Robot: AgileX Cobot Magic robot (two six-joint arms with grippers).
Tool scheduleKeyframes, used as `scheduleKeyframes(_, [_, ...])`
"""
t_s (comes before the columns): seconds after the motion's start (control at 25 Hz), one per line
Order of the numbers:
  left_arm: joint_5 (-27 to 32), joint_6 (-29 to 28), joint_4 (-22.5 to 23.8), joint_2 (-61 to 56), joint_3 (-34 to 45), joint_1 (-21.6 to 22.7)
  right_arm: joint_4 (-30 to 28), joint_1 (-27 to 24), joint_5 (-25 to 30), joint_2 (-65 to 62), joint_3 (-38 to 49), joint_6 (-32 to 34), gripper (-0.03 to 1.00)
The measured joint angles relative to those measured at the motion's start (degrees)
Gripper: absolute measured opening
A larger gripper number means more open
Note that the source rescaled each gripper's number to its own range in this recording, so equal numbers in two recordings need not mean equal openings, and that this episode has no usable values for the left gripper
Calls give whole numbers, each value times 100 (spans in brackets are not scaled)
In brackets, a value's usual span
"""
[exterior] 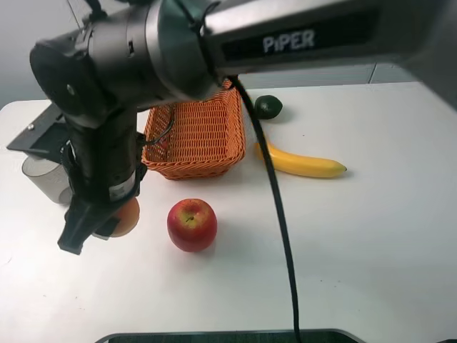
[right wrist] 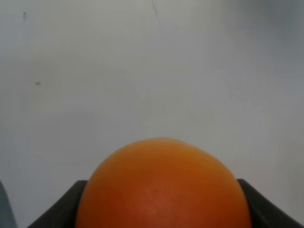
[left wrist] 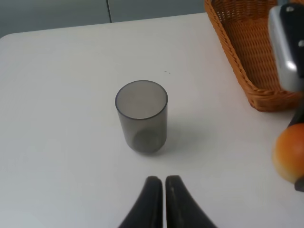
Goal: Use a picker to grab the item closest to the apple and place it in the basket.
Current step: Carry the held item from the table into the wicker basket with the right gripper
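As its arm (exterior: 107, 143) moves toward the basket, the right claw (exterior: 100, 227) clasps the orange (exterior: 128, 216).

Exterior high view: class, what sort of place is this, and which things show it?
Probably a robotics lab test bench: a plain white tabletop, a dark robot arm marked PIPER, and staged props such as a woven orange basket, a red apple and a yellow banana.

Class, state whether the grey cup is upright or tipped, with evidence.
Upright: the grey cup stands on its base on the table, open mouth facing up.
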Motion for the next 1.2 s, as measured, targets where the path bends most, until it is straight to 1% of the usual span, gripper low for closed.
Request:
scheduleKeyframes(0.16, [0, 0, 0, 0, 0, 0, 116, -318, 30, -345, 0, 282, 1])
scheduleKeyframes(0.48, [0, 0, 0, 0, 0, 0, 95, -1373, -55, -514, 0, 945, 1])
scheduleKeyframes(0.64, [0, 0, 0, 0, 0, 0, 11, -1812, -383, -514, 0, 1309, 1])
scheduleKeyframes(0.76, [0, 11, 0, 0, 0, 0, -270, -2084, -717, -514, 0, 1673, 1])
scheduleKeyframes(0.84, [0, 20, 0, 0, 0, 0, -389, -2217, -957, -514, 0, 1903, 1])
scheduleKeyframes(1.0, [0, 20, 0, 0, 0, 0, -527, -2285, -1336, -392, 0, 2219, 1])
scheduleKeyframes(1.2, [0, 20, 0, 0, 0, 0, -585, -2310, -1590, 6, 0, 2469, 1])
